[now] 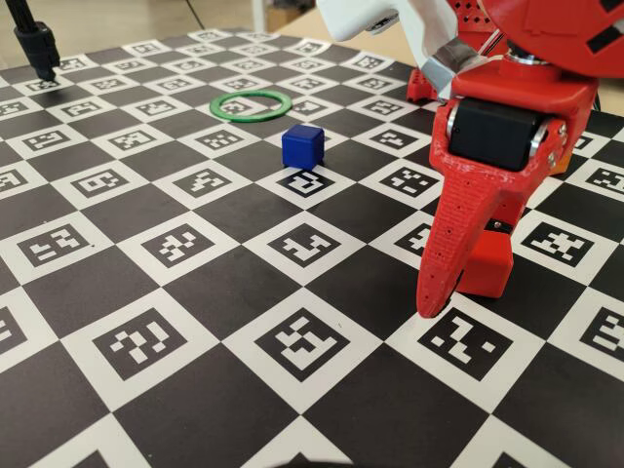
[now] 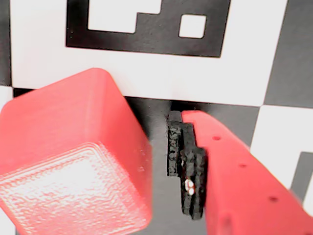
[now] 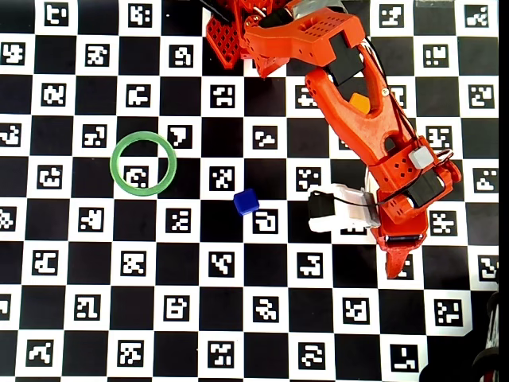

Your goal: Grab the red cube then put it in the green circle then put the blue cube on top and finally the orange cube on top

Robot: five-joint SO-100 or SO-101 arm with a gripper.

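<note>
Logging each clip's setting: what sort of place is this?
Probably a robotics lab bench: a checkerboard marker mat covers the table, with an orange-red printed arm, green ring and blue cube.

Overhead view: ring (image 3: 143, 163) lying flat on table (image 3: 79, 318), left side. Blue cube (image 3: 246, 201) right of ring, well apart, slightly nearer bottom edge. Arm (image 3: 358, 103) at right; gripper (image 3: 395, 253) further right of blue cube. Red cube (image 2: 73, 156) on table, just beside one finger (image 2: 244, 181) in wrist view.
</note>
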